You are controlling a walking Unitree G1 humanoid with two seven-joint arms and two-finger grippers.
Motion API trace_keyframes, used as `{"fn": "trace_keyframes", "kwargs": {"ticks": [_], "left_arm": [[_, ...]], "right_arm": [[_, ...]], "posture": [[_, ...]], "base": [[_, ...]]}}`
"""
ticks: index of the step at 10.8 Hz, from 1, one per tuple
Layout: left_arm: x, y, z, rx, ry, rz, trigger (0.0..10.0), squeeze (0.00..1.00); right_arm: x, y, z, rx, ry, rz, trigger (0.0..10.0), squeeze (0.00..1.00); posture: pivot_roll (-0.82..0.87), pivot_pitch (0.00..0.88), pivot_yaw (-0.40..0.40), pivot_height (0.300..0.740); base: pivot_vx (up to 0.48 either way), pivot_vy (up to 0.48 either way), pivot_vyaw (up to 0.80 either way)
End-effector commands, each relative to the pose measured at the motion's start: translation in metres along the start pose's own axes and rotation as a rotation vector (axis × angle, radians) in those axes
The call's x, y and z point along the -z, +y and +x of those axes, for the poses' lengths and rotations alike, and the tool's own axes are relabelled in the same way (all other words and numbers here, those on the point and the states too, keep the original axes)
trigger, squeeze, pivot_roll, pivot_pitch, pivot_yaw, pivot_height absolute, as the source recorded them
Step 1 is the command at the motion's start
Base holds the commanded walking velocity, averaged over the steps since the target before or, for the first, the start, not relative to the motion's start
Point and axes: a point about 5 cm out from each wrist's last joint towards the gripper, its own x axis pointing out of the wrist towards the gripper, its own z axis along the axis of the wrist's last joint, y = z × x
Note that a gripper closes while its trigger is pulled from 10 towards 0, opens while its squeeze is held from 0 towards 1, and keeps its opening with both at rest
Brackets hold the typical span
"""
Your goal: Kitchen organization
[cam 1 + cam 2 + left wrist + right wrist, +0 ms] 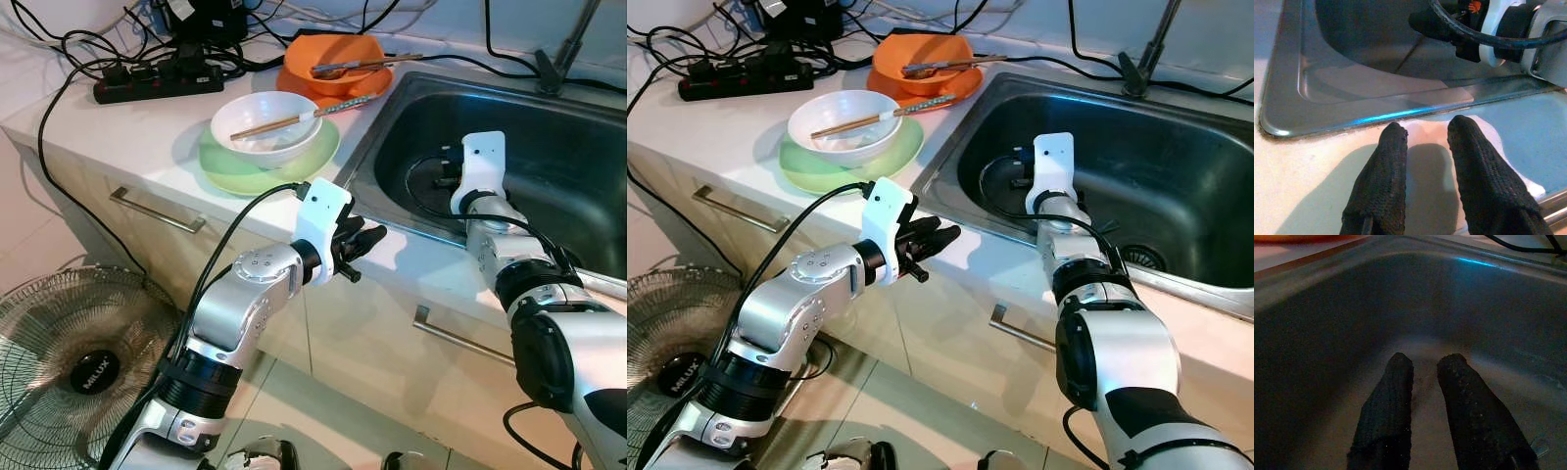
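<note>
A white bowl [266, 125] with chopsticks [284, 121] across it sits on a green plate [223, 172] on the counter. Behind it an orange bowl [333, 54], holding chopsticks and a spoon, rests on an orange plate [364, 86]. My left gripper [367, 240] hovers over the counter strip at the steel sink's [392, 117] front left corner, fingers [1393, 161] slightly apart with nothing between them. My right gripper [447, 168] reaches down into the sink basin, fingers [1396, 396] narrowly apart above the bare sink floor [1425, 345], holding nothing.
A black power strip [157, 83] with tangled cables lies at the counter's back left. The faucet base [558, 69] stands behind the sink, and the drain [1141, 257] is at the basin's right. A floor fan [78, 357] stands below left, before the cabinet drawers with metal handles [157, 211].
</note>
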Motion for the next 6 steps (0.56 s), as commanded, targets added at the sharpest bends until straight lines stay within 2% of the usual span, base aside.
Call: {"fn": "trace_keyframes", "kwargs": {"ticks": [1, 2, 4, 6], "left_arm": [[0.005, -0.001, -0.001, 0.004, 0.027, 0.006, 10.0, 0.0], [0.004, -0.002, -0.001, 0.003, 0.025, 0.005, 10.0, 0.0], [0.004, -0.002, -0.001, -0.01, 0.01, 0.008, 10.0, 0.0], [-0.005, 0.0, 0.001, -0.049, -0.068, 0.004, 10.0, 0.0]], "right_arm": [[0.001, 0.002, 0.0, -0.002, 0.009, -0.01, 10.0, 0.08], [-0.001, 0.001, 0.0, 0.004, -0.007, -0.004, 10.0, 0.0], [-0.018, -0.001, 0.002, 0.01, -0.098, 0.002, 10.0, 0.0], [-0.038, -0.005, 0.002, 0.005, -0.207, 0.013, 10.0, 0.0]], "posture": [[0.11, 0.031, 0.062, 0.74], [0.1, 0.035, 0.063, 0.74], [0.09, 0.046, 0.064, 0.74], [0.07, 0.064, 0.058, 0.74]], "base": [[0.0, 0.0, 0.0], [0.0, 0.0, 0.0], [0.0, 0.0, 0.0], [0.0, 0.0, 0.0]]}}
